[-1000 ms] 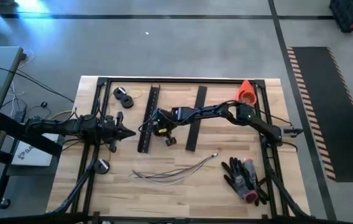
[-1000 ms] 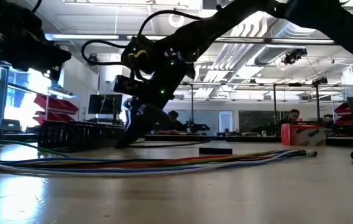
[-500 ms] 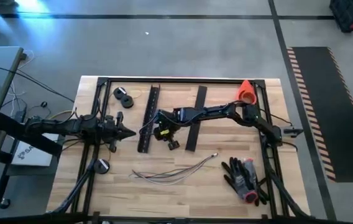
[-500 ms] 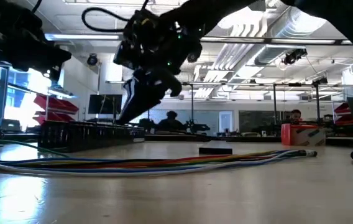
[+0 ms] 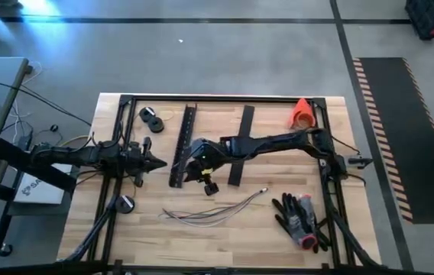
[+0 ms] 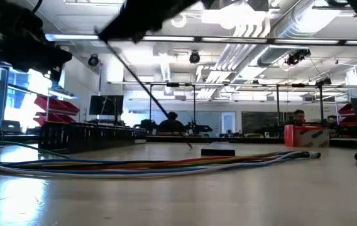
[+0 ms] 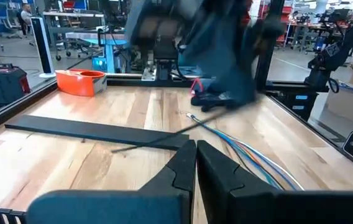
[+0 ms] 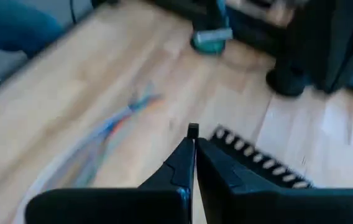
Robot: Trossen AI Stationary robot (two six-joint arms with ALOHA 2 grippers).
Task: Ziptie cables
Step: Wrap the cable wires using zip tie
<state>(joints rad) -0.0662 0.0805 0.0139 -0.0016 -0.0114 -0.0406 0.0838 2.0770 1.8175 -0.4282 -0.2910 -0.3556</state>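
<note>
Reaching from the table's 3 o'clock side towards its middle, the right arm carries the right gripper (image 5: 210, 186) just to the 3 o'clock side of the left-hand slotted bar (image 5: 184, 137), one of two long black bars lying on the wooden table (image 5: 148, 229); the second bar (image 5: 246, 118) is partly covered by the arm. In the right wrist view, the right gripper (image 8: 194, 146) has its jaws pressed together, with the small black head of a zip tie (image 8: 192, 130) pinched at their tips. The low view shows the zip tie (image 6: 147, 94) as a thin dark strip slanting down to the table surface. The cables (image 5: 213, 210) lie loose on the table at 6 o'clock from the right gripper, near it but apart, fanned out with one end running towards 3 o'clock; they appear as coloured strands in the low view (image 6: 166, 164) and the left wrist view (image 7: 251, 155). The left gripper (image 5: 158, 162) waits at the table's 9 o'clock edge, well apart from the cables, its jaws closed on nothing in its wrist view (image 7: 195, 155). Noted also: an orange cone (image 5: 302, 113) at 1 o'clock, a pair of gloves (image 5: 299, 218) at 4 o'clock, and round black discs (image 5: 152, 118) at 11 o'clock.
</note>
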